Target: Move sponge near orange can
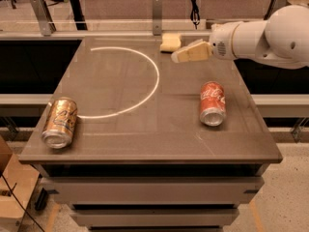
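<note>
The pale yellow sponge (170, 41) lies at the far edge of the table, a little right of centre. The golden-orange can (60, 122) lies on its side at the near left corner, far from the sponge. My gripper (185, 53) reaches in from the right on a white arm. It hovers just right of and in front of the sponge, with its tip close to the sponge. It holds nothing that I can see.
A red can with white script (212, 103) lies on its side on the right half of the dark table (145, 139). A white arc (149, 88) is marked on the tabletop. A rail with posts runs behind the far edge.
</note>
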{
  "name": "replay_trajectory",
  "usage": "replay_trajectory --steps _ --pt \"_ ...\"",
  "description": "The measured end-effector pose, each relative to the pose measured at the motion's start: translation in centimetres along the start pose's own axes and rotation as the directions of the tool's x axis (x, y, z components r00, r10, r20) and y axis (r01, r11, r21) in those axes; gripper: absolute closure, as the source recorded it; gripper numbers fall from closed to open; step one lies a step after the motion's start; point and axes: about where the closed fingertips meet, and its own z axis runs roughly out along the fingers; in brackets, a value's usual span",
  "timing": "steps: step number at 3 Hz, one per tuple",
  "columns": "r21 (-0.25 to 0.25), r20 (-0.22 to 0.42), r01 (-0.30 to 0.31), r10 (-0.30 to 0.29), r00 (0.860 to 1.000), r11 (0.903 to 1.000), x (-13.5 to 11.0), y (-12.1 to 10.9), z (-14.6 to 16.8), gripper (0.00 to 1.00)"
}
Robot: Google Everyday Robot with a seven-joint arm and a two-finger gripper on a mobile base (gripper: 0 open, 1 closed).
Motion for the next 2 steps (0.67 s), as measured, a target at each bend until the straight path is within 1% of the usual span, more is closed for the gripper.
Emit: replay_trajectory --steps 1,2 --pt "0.042 0.036 -0.024 0.023 0.999 0.9988 1.0 -1.9 2.7 0.00" --pt "0.064 0.044 -0.017 0.014 0.999 0.9978 1.4 -3.5 4.5 0.00"
